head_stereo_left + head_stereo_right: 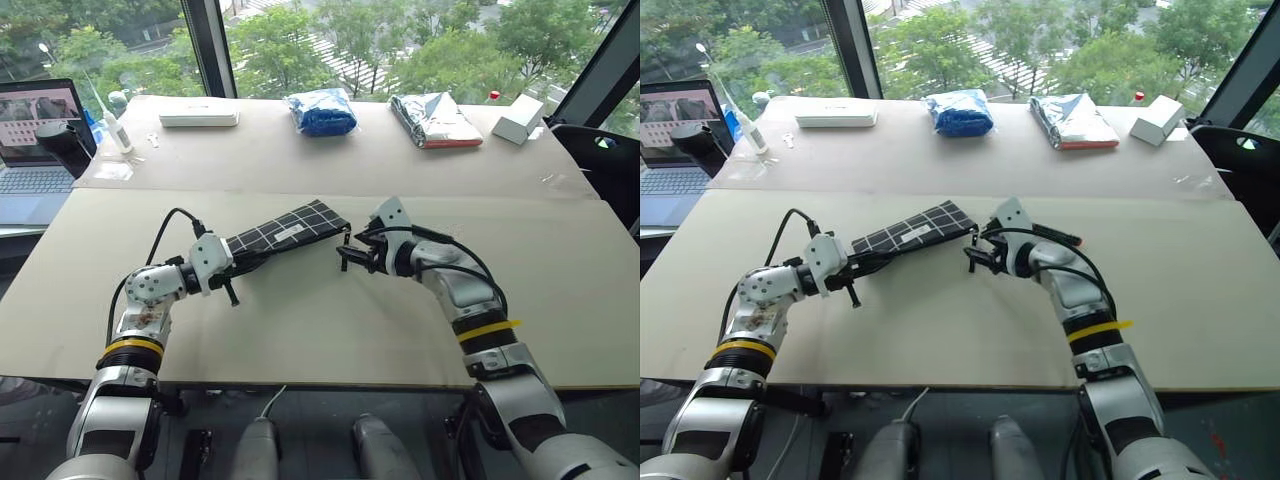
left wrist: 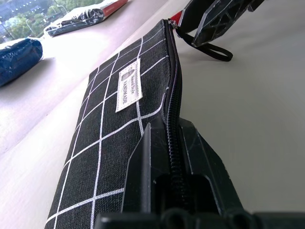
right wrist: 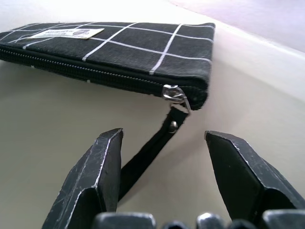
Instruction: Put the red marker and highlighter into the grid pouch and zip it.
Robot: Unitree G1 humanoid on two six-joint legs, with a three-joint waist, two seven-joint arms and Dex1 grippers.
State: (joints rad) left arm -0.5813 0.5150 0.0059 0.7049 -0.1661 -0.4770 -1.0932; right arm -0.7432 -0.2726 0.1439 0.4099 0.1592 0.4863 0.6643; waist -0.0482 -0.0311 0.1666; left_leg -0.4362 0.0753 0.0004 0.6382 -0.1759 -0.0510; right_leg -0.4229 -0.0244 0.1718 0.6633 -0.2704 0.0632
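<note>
The grid pouch [image 1: 290,230], black with white lines and a small white label [image 2: 128,90], is held up slanted above the near table. Its zipper looks shut along the edge. My left gripper [image 2: 167,126] is shut on the pouch's near end, pinching the zipper edge. My right gripper [image 3: 164,138] stands open at the pouch's other end, just short of the metal zipper pull [image 3: 175,94]. The black strap [image 3: 147,155] runs from the pull down between the right fingers, close to one of them. The red marker is partly in view behind my right gripper, and the highlighter is out of view.
On the far table lie a flat white box [image 1: 198,117], a blue bag [image 1: 322,112], a silver package [image 1: 435,120] and a small white box [image 1: 517,120]. A laptop [image 1: 35,140] and a small bottle [image 1: 115,128] stand at the far left.
</note>
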